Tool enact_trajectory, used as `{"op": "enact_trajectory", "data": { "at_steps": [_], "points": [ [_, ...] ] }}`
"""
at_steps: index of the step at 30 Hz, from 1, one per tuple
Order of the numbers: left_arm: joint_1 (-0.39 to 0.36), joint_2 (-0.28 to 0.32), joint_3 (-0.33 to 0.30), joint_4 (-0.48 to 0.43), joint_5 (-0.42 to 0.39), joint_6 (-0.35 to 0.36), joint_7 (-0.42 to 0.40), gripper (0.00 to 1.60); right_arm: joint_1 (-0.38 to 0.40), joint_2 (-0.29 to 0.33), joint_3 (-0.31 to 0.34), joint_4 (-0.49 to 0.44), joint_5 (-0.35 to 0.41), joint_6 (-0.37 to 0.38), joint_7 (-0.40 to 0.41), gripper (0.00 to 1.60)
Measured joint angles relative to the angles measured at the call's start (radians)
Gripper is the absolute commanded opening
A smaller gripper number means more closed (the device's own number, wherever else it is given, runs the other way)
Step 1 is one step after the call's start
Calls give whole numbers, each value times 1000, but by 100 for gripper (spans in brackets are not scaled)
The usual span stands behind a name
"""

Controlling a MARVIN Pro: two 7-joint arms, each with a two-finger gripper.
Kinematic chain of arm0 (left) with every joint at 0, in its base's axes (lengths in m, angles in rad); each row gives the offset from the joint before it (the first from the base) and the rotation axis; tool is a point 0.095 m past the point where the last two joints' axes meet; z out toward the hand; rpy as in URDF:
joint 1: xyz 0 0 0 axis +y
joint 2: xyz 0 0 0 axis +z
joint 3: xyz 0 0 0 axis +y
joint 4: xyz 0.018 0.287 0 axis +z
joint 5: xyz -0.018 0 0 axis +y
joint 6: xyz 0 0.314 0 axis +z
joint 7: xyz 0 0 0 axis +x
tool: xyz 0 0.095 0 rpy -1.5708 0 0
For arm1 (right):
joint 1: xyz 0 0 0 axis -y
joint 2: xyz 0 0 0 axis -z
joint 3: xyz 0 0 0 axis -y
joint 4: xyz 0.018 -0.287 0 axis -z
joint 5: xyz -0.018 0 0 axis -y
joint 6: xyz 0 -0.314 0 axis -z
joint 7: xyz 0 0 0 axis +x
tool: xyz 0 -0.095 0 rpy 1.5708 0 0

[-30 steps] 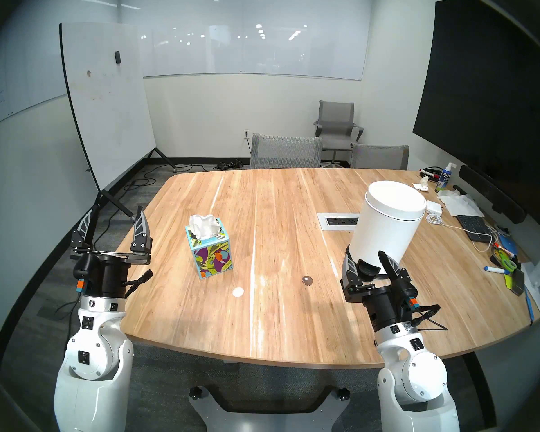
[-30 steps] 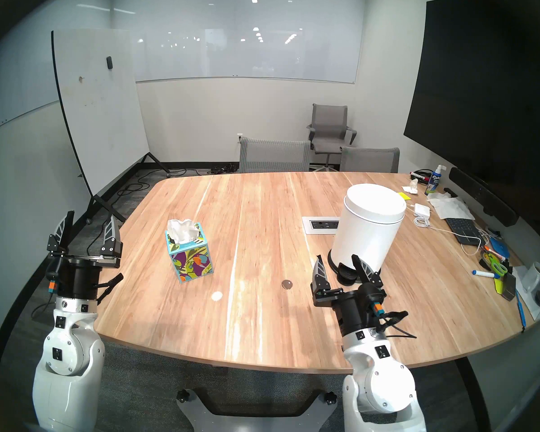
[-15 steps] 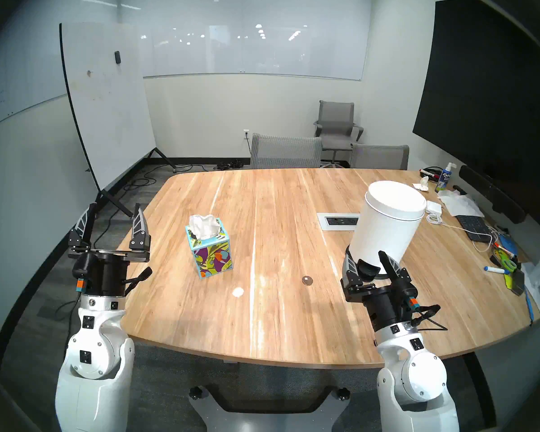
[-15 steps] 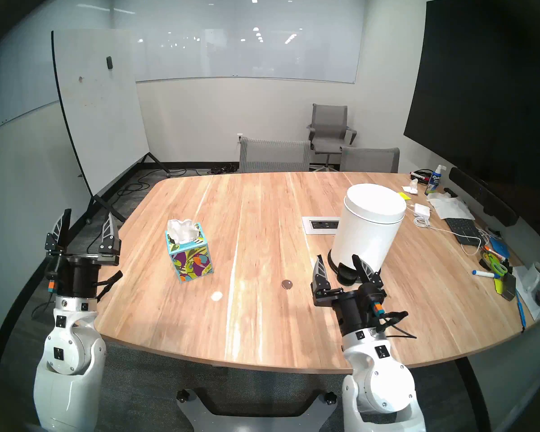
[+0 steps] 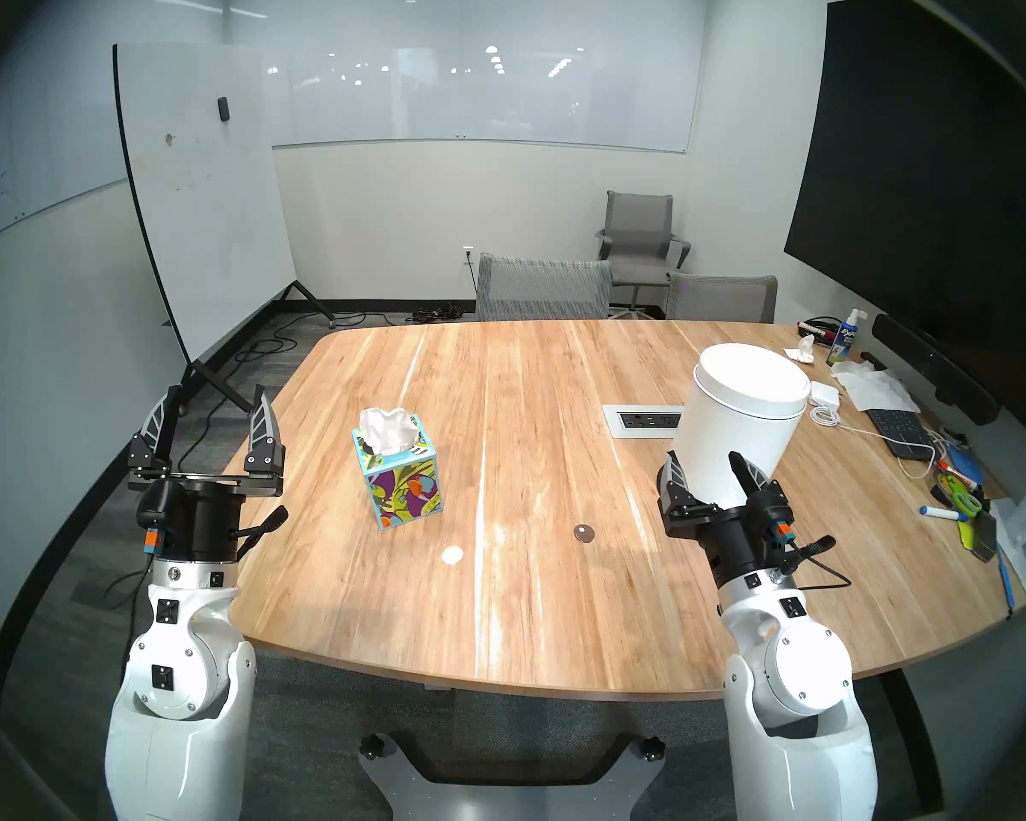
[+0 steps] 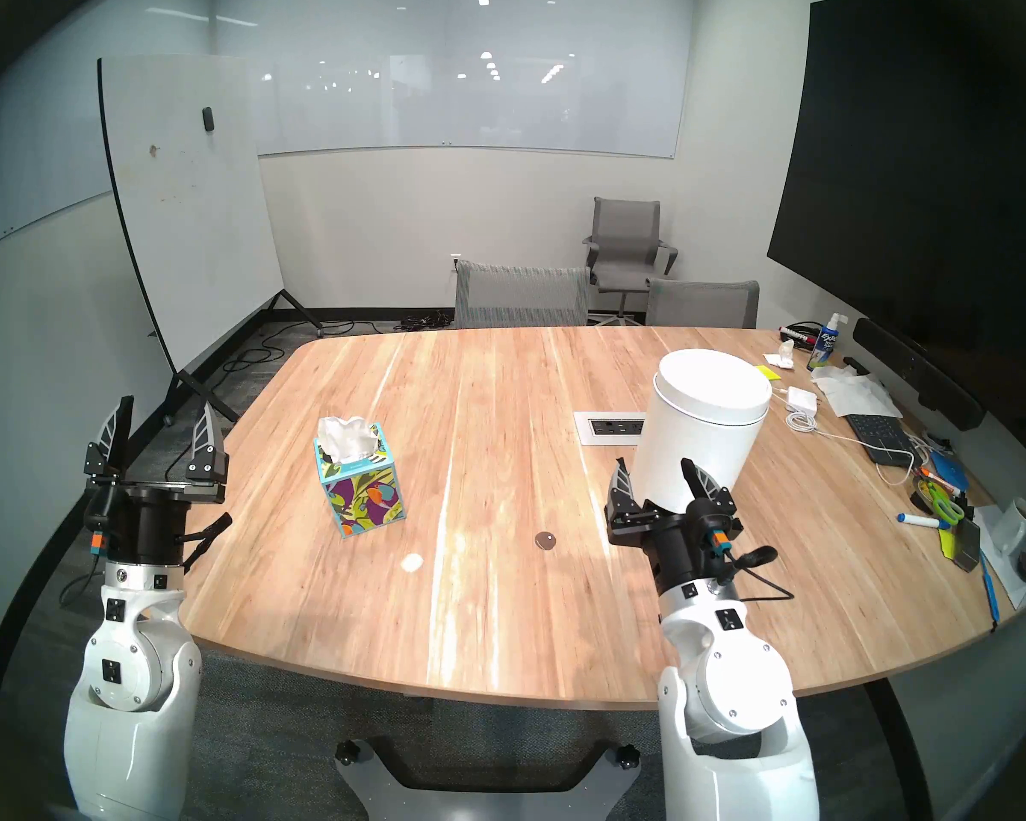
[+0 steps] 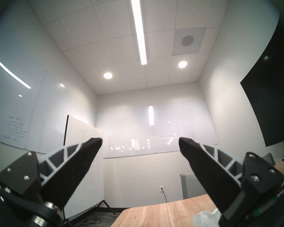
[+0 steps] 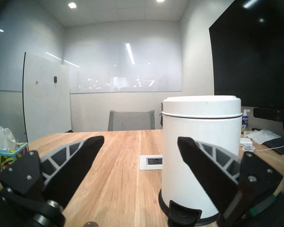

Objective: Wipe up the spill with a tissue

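Head stereo left shows both hands released and empty: the left hand (image 5: pixel 211 426) beside the counter (image 5: pixel 558 624), the right hand (image 5: pixel 713 476) before a white bin (image 5: pixel 735 411). The spill, a pale blot (image 5: pixel 451 555) and a dark blot (image 5: pixel 584 532), lies near the tissue box (image 5: pixel 401 473). Pinching only the top tissue (image 5: pixel 387 429) and drawing it straight up should free it cleanly.

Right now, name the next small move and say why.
Probably swing the right pincer left toward the tissue sticking out of the tissue box: both pincers are open and empty, and the pale blot and dark blot remain unwiped.
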Motion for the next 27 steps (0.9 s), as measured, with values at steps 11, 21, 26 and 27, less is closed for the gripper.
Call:
{"op": "enact_trajectory", "data": {
  "at_steps": [11, 21, 26, 27],
  "points": [
    [-1, 1, 0, 1, 0, 0, -1, 160, 113, 24, -103, 61, -72, 81, 19, 160],
    [-1, 2, 0, 1, 0, 0, -4, 160, 203, 23, -135, 164, -132, 108, 44, 160],
    [-1, 2, 0, 1, -1, 0, -6, 160, 254, 20, -146, 209, -153, 108, 61, 160],
    [-1, 2, 0, 1, -1, 0, -6, 160, 264, 19, -150, 217, -158, 107, 63, 160]
  ]
}}
